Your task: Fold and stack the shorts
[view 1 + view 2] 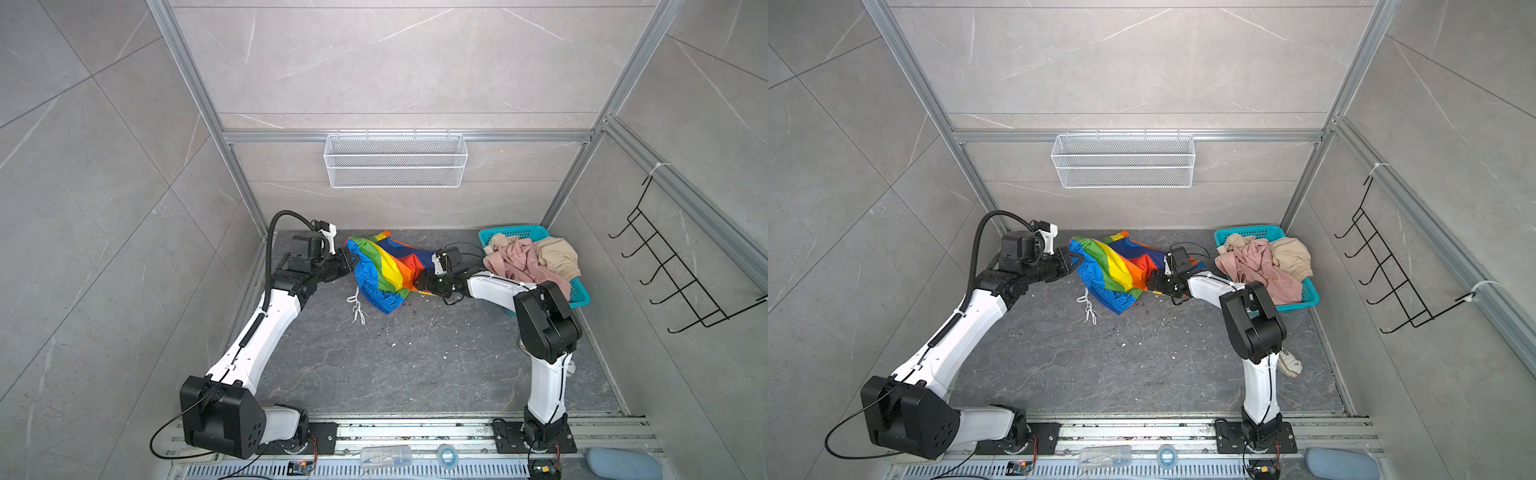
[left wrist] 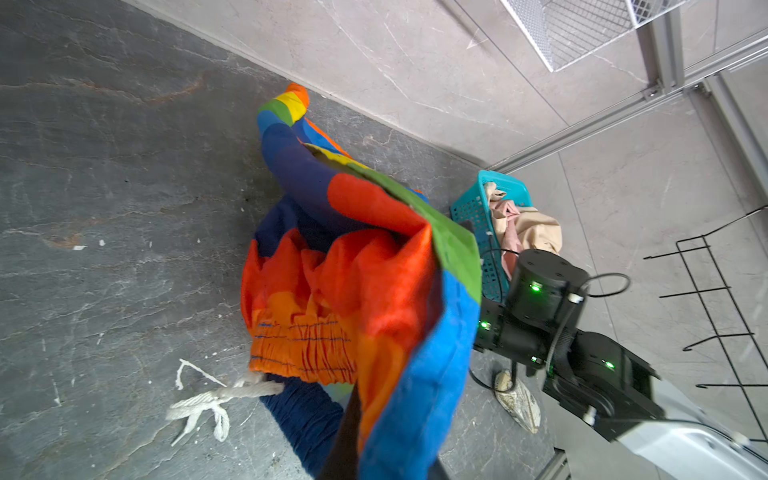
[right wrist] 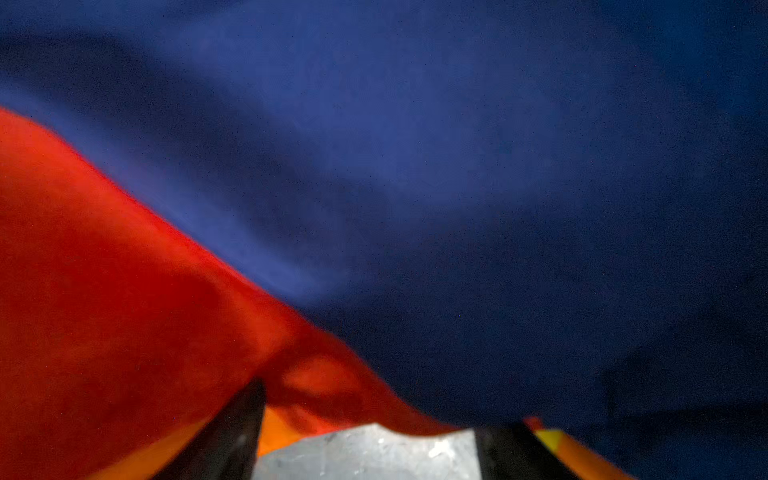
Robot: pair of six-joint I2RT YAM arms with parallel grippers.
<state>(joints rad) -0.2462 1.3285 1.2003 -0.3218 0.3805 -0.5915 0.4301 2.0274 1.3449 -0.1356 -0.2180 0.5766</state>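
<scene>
The white drawstring (image 1: pixel 356 305) trails on the table (image 1: pixel 415 365) nearest the arm bases, well apart from the teal basket (image 1: pixel 579 293). Just beyond it lie the rainbow shorts (image 1: pixel 386 270), crumpled on the table to the basket's left. Their gathered waistband faces away from the basket. The legs seem to run toward it and the far wall, so the long axis slants across the table.

The fabric looks light, limp and slick, so it will likely sag and slide. The stitched waistband or a hem offers the surest hold.

The left gripper (image 1: pixel 352 261) pinches the blue edge on the side farthest from the basket. The right gripper (image 1: pixel 419 284), on the basket side, has its fingers (image 3: pixel 232 428) spread over bare table at the orange edge.

Farthest off, the pink shorts (image 1: pixel 515 262) and beige shorts (image 1: pixel 555 255) are heaped in the basket.
</scene>
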